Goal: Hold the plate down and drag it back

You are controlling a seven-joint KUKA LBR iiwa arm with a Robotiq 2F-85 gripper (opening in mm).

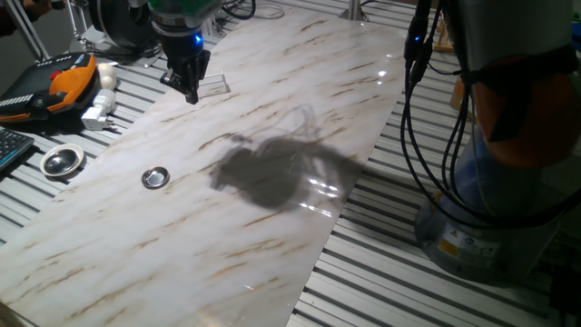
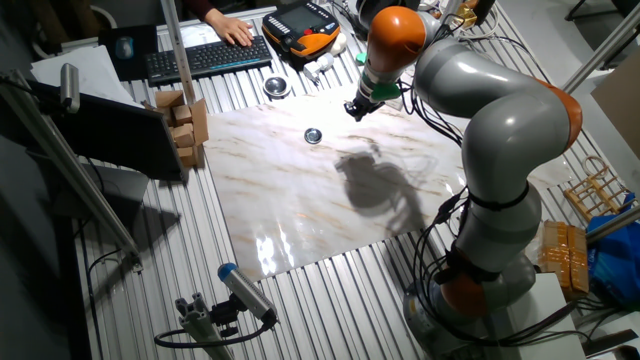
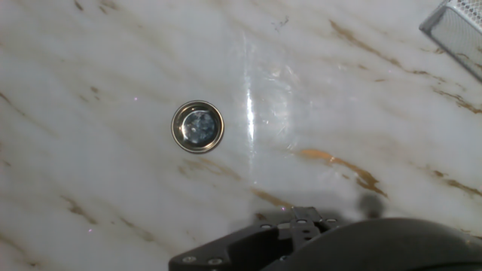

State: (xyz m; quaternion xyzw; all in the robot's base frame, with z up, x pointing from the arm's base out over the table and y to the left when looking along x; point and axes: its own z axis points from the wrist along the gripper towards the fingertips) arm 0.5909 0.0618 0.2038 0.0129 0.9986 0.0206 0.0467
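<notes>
- Marble-patterned board (image 1: 272, 136) fills the foreground of one fixed view, lying on the slatted metal surface (image 1: 408, 272), with a dark shadow of the arm cast near its middle.
- At the far left of that view, a black keyboard (image 1: 7, 150) sits at the edge, with an orange and black handset (image 1: 54, 86) behind it.
- Next along, a larger round metal dish (image 1: 62, 161) rests on the slats, just off the board's left edge.
- On the board, the plate (image 1: 155, 177) lies flat near the left side, small, round and shiny with a raised rim; nothing touches it.
- From the hand view the plate (image 3: 197, 126) shows a darker centre and sits left of the middle on bare marble.
- Further right and well back, the claw (image 1: 191, 91) hangs over the far part of the board, well apart from the plate; its dark fingers look close together, but I cannot tell whether it is open or closed.
- Just beside the claw, a clear flat rectangular piece (image 1: 211, 85) lies on the board.
- At the right, the grey robot base (image 1: 508, 182) stands with black cables (image 1: 427, 118) hanging before it.
</notes>
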